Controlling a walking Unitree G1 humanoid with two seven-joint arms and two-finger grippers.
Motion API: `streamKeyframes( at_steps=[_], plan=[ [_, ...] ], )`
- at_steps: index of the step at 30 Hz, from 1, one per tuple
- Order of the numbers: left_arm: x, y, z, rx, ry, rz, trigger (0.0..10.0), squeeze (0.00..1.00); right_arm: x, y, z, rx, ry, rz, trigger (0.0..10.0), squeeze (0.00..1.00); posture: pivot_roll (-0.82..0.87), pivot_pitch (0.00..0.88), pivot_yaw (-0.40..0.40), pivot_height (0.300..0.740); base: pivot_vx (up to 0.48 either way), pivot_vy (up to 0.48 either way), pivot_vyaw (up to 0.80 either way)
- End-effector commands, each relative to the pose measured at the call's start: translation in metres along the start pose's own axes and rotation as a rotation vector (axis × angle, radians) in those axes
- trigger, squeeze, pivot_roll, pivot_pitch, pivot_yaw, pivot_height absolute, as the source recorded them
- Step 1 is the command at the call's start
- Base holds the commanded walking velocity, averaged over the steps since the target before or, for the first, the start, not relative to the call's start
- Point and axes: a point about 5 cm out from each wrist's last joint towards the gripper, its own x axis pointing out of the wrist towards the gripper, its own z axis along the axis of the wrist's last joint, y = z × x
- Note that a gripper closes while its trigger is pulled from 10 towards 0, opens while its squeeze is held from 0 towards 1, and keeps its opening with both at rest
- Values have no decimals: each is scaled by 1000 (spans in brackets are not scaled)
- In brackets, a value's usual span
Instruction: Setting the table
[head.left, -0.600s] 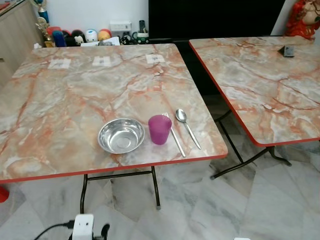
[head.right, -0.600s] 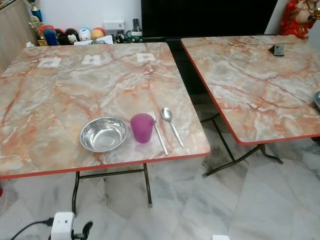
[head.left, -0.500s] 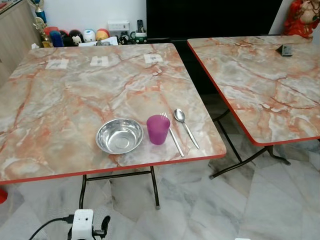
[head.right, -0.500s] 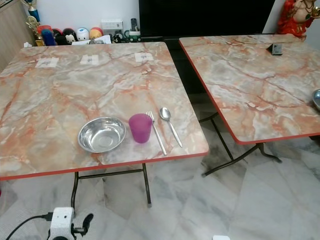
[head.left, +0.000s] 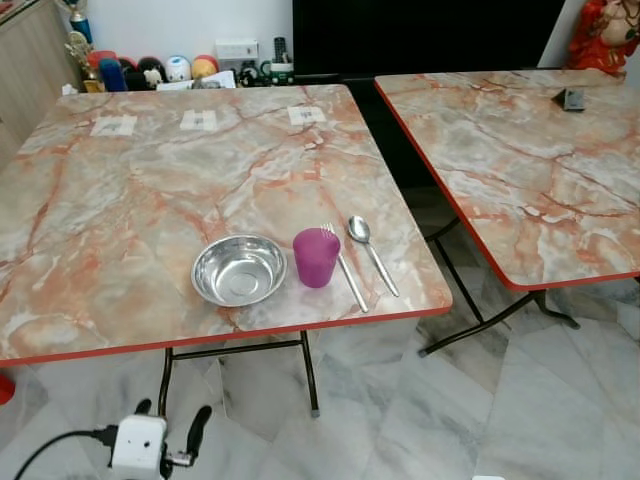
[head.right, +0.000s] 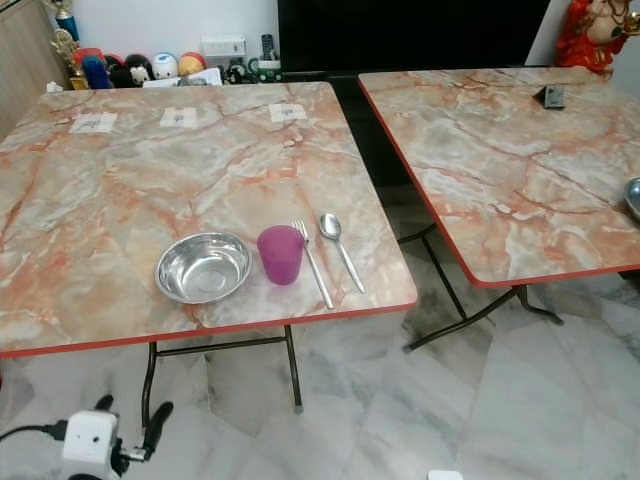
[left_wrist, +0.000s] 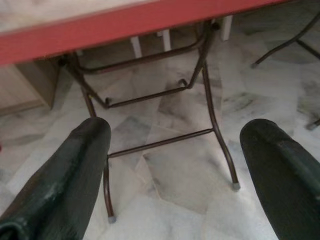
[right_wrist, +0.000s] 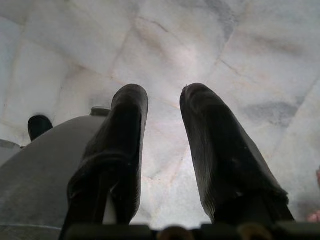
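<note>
Near the front edge of the left marble table sits a place setting: a steel bowl, a purple cup to its right, then a fork and a spoon lying side by side. My left gripper hangs low in front of the table, below its red edge, over the floor. Its fingers are spread wide with nothing between them. My right gripper points down at the marble floor, its fingers a little apart and holding nothing.
A second marble table stands to the right across a narrow gap, with a small dark object at its back and a steel bowl's rim at its right edge. Toys and a black screen line the far wall.
My left gripper has shifted left at the bottom of the eye views, and its fingers now show spread apart. The place setting has not moved.
</note>
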Motion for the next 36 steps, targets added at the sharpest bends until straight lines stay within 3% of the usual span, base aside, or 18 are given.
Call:
streamKeyframes(
  at_steps=[1,4,7,8,11,17,29,30,31,36],
  plan=[
    [-4,0,9,11,-13,-15,10000,0,-2,-4,-6,1,20,-10,10000,0,91,90,-24,740,0,0,0],
    [-1,7,45,32,-110,31,10000,0,-2,-5,-6,-3,20,-10,10000,0,98,87,-28,740,0,0,0],
    [3,10,53,39,-141,48,10000,0,-2,-5,-6,-3,21,-10,10000,0,103,83,-30,740,0,0,0],
    [14,16,69,47,-202,89,10000,0,-2,-5,-5,-7,22,-9,10000,0,104,82,-32,740,0,0,0],
    [33,20,90,33,-276,114,10000,0,-2,-5,-5,-9,21,-7,10000,0,100,82,-36,740,0,0,0],
    [60,12,94,-62,-240,96,10000,0,-2,-4,-4,0,14,-6,10000,0,79,92,-31,740,0,0,0],
    [70,10,107,-145,-268,105,10000,0,-2,-6,-5,-2,18,-14,10000,0,82,117,-35,740,0,0,0],
    [70,9,107,-143,-267,103,1294,0,-2,-6,-5,-2,18,-14,10000,0,82,117,-35,740,0,0,0],
    [70,9,107,-147,-266,103,0,0,-2,-6,-5,-2,18,-13,10000,0,82,117,-35,740,0,0,0],
    [73,6,110,-138,-272,99,0,0,-2,-6,-5,-2,14,-13,10000,0,76,120,-34,740,0,0,0]
  ],
)
